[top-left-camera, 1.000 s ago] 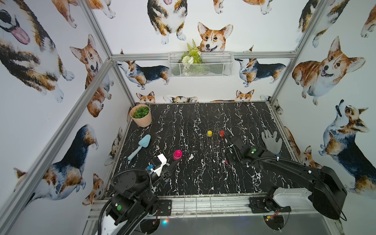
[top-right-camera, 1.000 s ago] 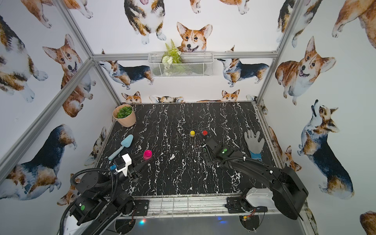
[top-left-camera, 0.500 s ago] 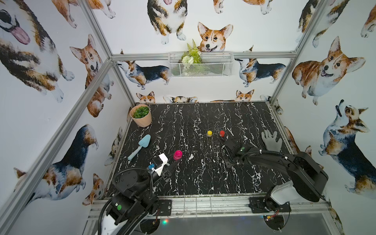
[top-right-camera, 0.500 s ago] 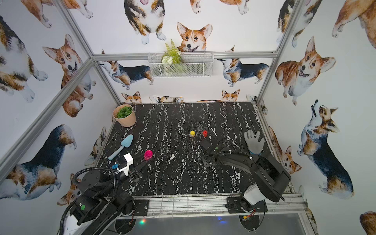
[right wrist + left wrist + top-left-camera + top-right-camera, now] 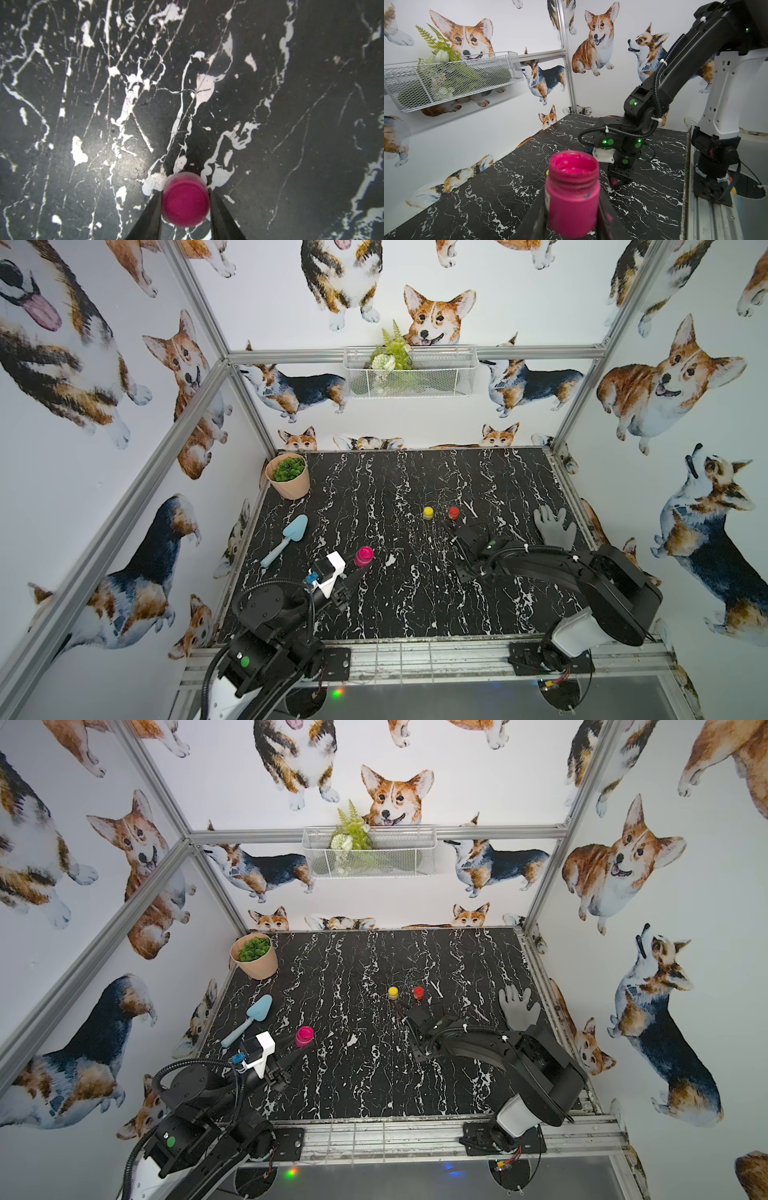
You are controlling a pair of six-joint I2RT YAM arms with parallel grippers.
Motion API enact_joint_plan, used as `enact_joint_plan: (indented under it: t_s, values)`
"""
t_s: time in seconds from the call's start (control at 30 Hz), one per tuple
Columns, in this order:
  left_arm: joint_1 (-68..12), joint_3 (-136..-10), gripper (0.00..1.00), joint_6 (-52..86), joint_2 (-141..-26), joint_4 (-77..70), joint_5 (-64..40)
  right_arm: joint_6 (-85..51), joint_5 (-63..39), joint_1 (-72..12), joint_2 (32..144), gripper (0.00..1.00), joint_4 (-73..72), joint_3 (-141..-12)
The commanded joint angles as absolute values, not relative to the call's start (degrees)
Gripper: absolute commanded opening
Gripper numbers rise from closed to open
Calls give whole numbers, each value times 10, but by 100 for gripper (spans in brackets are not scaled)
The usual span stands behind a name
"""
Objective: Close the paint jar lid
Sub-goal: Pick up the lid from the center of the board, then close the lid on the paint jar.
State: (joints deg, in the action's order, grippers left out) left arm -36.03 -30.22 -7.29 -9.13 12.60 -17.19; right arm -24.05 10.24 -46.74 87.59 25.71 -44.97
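The pink paint jar (image 5: 572,193) stands upright with no lid on it and its mouth uncovered. My left gripper (image 5: 572,209) is shut on its body, one finger on each side. In both top views the jar (image 5: 364,556) (image 5: 304,1036) sits at the front left of the black marble table (image 5: 415,605). Its round pink lid (image 5: 185,202) lies flat on the table toward the right. My right gripper (image 5: 184,191) points straight down, and its two black fingers press against the lid's sides. The top views hide the lid under the right gripper (image 5: 462,572) (image 5: 420,1052).
A yellow jar (image 5: 428,512) and a red jar (image 5: 453,512) stand just behind the right gripper. A grey glove (image 5: 552,527) lies at the right edge, a blue trowel (image 5: 286,540) at the left, and a potted plant (image 5: 288,475) in the back left corner. A wire basket (image 5: 409,372) hangs on the back wall.
My right arm has drawn back from beside the red jar toward the front, and its jaws have narrowed onto the pink lid. The left arm and jar have stayed still.
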Motion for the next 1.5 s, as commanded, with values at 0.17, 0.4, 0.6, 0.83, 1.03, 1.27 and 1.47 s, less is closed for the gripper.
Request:
enact_joint_plan:
  t_s: [0.17, 0.4, 0.6, 0.83, 1.03, 1.27, 1.47]
  values:
    - [-360, -305, 29, -75, -96, 112, -175, -251, 101, -467, 872, 34, 251, -450]
    - [-360, -305, 29, -75, -101, 112, -177, -229, 77, -468, 840, 32, 272, -471]
    - [-360, -309, 30, -94, -122, 129, -185, -138, -51, -471, 774, 32, 293, -555]
    - [-360, -319, 30, -111, -163, 156, -173, -65, -182, -472, 768, 32, 321, -688]
    - [-360, -322, 30, -113, -169, 159, -174, -54, -267, -481, 805, 32, 324, -794]
    - [-360, -322, 30, -114, -161, 161, -168, 30, -305, -556, 893, 33, 406, -950]
    - [-360, -323, 30, -116, -158, 166, -159, 58, -311, -574, 910, 33, 438, -991]
